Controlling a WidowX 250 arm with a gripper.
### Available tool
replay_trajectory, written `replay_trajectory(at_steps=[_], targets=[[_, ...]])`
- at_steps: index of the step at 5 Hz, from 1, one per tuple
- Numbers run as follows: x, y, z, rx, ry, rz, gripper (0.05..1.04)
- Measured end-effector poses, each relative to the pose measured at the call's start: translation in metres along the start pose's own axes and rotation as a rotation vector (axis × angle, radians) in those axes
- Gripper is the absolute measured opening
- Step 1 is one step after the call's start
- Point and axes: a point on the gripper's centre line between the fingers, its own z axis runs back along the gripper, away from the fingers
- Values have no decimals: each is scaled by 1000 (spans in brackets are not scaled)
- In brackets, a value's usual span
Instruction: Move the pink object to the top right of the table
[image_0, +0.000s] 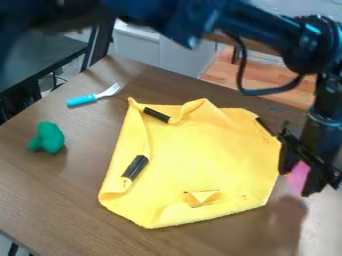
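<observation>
The pink object (298, 175) is gripped between the end effector's (296, 183) parted fingers, apparently above the tabletop (60, 185), beside the cloth's (200, 165) right edge. Since the top right seems to lie farther up the view, carrying that way is called for.

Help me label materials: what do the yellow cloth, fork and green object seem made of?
The cloth looks like soft, matte fabric, given its curled folds. The fork has silvery, probably metal tines and a smooth blue handle, likely plastic. The green object, dull and lumpy, could be plush or foam.
</observation>
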Motion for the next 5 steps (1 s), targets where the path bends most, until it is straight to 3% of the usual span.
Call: replay_trajectory(at_steps=[2,5], targets=[[12,-2,-15,12,15,1,656],[33,-8,-11,-7,-45,-18,696]])
